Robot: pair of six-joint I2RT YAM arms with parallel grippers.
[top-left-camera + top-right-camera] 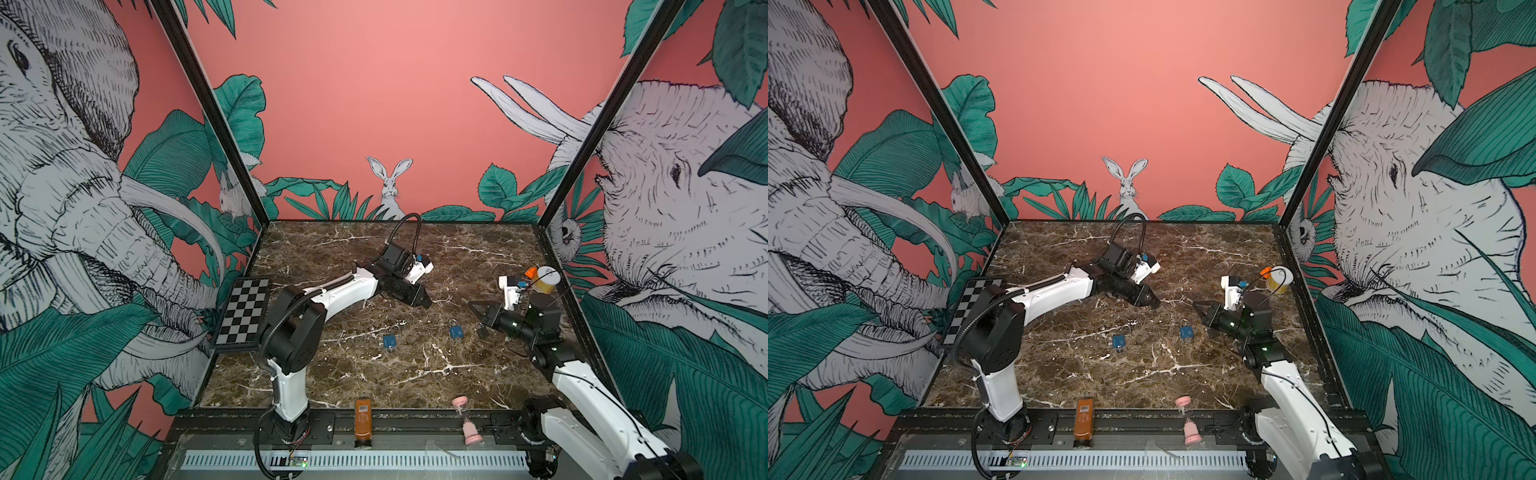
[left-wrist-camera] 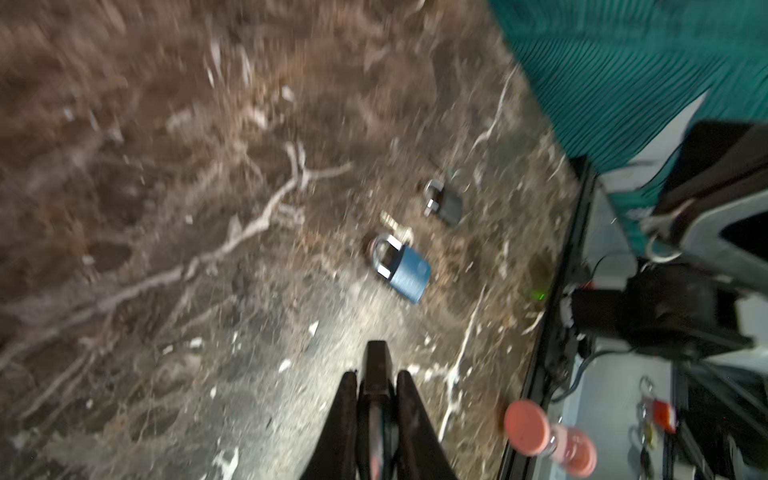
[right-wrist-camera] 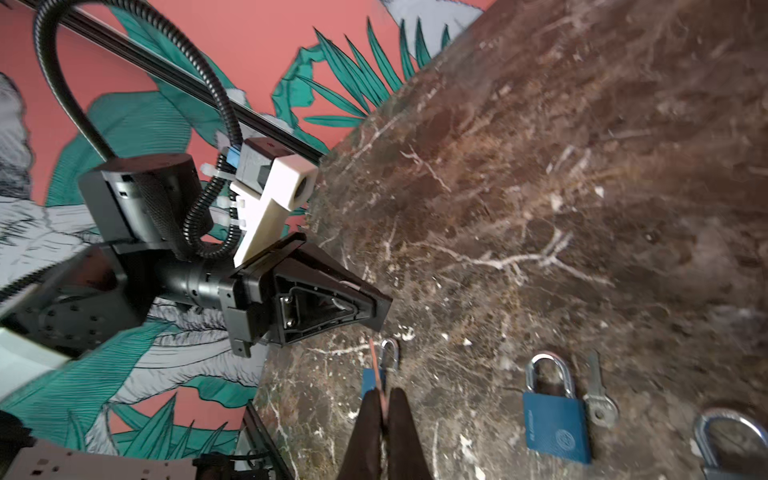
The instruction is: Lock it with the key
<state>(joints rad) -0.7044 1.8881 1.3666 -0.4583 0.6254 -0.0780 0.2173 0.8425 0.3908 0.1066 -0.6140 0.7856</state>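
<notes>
Two blue padlocks [image 1: 389, 341] [image 1: 456, 331] and a black padlock [image 1: 482, 331] lie on the marble table. A loose silver key [image 3: 598, 399] lies beside the middle blue padlock [image 3: 557, 419], also in the left wrist view as key [image 2: 395, 226] and padlock [image 2: 403, 266]. My left gripper [image 1: 428, 302] [image 2: 376, 374] hangs behind the padlocks, shut on a dark blocky object that I cannot identify. My right gripper [image 1: 471, 304] [image 3: 385, 392] is shut on a thin orange-tinted strip seen edge on; I cannot tell whether that is a key. It points at the far blue padlock [image 3: 372, 380].
A checkerboard [image 1: 243, 313] leans at the left wall. A yellow jar with a white lid [image 1: 546, 280] stands at the right edge behind the right arm. An orange bottle [image 1: 363, 419] and a pink sand timer [image 1: 465, 419] sit on the front rail.
</notes>
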